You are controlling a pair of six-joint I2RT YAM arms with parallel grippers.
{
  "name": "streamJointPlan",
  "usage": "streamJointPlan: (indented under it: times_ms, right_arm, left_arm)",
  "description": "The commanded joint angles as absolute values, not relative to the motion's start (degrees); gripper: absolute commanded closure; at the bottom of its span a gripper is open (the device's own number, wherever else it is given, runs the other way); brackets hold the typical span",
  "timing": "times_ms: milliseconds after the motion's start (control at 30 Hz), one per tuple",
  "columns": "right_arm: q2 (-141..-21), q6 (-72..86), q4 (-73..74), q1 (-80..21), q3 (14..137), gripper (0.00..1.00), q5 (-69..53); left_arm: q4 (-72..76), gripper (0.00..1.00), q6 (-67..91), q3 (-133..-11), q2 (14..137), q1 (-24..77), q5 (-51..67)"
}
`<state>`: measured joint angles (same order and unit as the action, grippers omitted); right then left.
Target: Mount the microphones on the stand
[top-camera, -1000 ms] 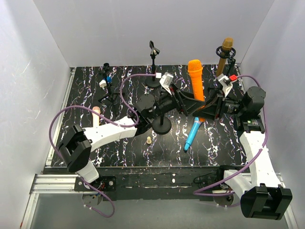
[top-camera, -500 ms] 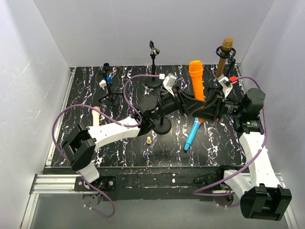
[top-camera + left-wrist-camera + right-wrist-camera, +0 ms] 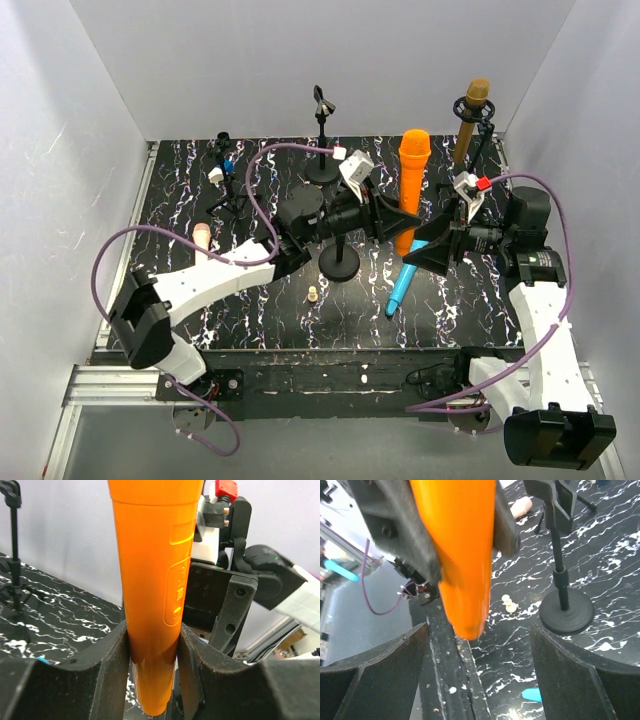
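Above table (image 3: 250, 300) centre: left claw (image 3: 152, 647) clamped on upright orange microphone (image 3: 412, 185), arm outstretched; right claw (image 3: 477, 652) apart.

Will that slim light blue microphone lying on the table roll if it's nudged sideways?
Probably: the slim light blue microphone looks round and smooth on the marbled black table. Its taper would likely curve the roll.

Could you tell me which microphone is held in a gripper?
The orange microphone, upright in the left gripper; the light blue one lies flat on the table.
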<state>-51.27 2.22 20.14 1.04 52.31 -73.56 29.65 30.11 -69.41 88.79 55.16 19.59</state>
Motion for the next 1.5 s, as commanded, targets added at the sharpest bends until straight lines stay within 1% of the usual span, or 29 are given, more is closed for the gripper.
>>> streamJointPlan:
  times_ms: [0, 67, 133, 200, 267, 400, 567, 667, 800, 967, 1167, 1200, 1267, 1333, 1367, 1400, 1433, 1467]
  right_arm:
    - [-51.5, -20.5, 44.0, 0.9, 62.0, 0.12, -72.1]
    - [-52.9, -24.2, 50.5, 0.9, 66.2, 0.12, -72.6]
    - [-54.4, -25.2, 53.4, 0.9, 70.1, 0.11, -73.7]
    - [-55.9, -24.1, 53.7, 0.9, 73.1, 0.11, -75.7]
    - [-57.1, -19.0, 50.8, 0.9, 75.2, 0.12, -77.8]
    - [-57.8, -2.9, 38.5, 0.9, 76.1, 0.14, -79.0]
    - [-57.0, 21.4, 12.1, 0.9, 70.8, 0.14, -78.8]
    - [-59.2, 29.9, 3.4, 0.8, 70.8, 0.16, -80.2]
    - [-60.6, 41.5, -13.2, 0.5, 68.8, 0.17, -79.0]
    - [-62.6, 52.1, -25.0, 0.4, 67.0, 0.25, -78.7]
    - [-62.4, 52.4, -26.3, 0.1, 65.1, 0.36, -78.3]
    - [-62.5, 52.3, -26.5, 0.1, 65.0, 0.39, -78.2]
    - [-62.8, 52.2, -26.6, 0.2, 64.7, 0.51, -78.3]
    - [-62.9, 52.2, -26.8, 0.1, 64.6, 0.76, -78.7]
    - [-62.8, 52.2, -27.0, 0.2, 64.4, 0.86, -78.7]
    - [-62.8, 52.1, -27.2, 0.1, 64.2, 0.94, -78.7]
    - [-62.6, 51.8, -27.1, 0.2, 64.0, 0.98, -78.7]
    - [-62.5, 51.3, -27.0, 0.2, 63.8, 0.99, -78.8]
  left_arm:
    - [14.5, 1.00, 20.1, -74.6, 81.7, 54.1, 23.9]
    - [9.9, 1.00, 17.9, -75.5, 80.9, 53.8, 25.0]
    - [6.4, 1.00, 16.4, -76.3, 80.8, 53.7, 25.9]
    - [4.4, 1.00, 16.2, -77.1, 81.2, 53.8, 27.2]
    - [3.7, 1.00, 16.2, -77.8, 81.7, 53.7, 28.2]
    - [4.6, 1.00, 16.8, -78.0, 82.4, 53.7, 29.3]
    - [6.5, 1.00, 18.7, -78.7, 83.8, 53.8, 31.1]
    - [7.8, 1.00, 19.9, -78.8, 85.0, 53.9, 31.6]
    - [9.1, 1.00, 21.1, -79.2, 86.0, 54.2, 31.8]
    - [10.0, 1.00, 21.9, -80.0, 87.3, 54.3, 32.1]
    - [10.5, 1.00, 22.3, -80.4, 88.3, 54.4, 32.3]
    - [10.6, 1.00, 22.3, -80.3, 88.5, 54.4, 32.4]
    - [11.0, 1.00, 22.6, -80.1, 88.6, 54.4, 32.3]
    - [11.3, 1.00, 22.8, -79.8, 88.7, 54.4, 31.6]
    - [11.4, 1.00, 22.9, -79.6, 88.4, 54.4, 31.2]
    - [11.7, 1.00, 23.3, -79.5, 88.2, 54.4, 30.8]
    - [11.8, 1.00, 23.6, -79.2, 87.9, 54.4, 30.0]
    - [11.7, 0.97, 23.9, -79.0, 87.4, 54.3, 29.0]
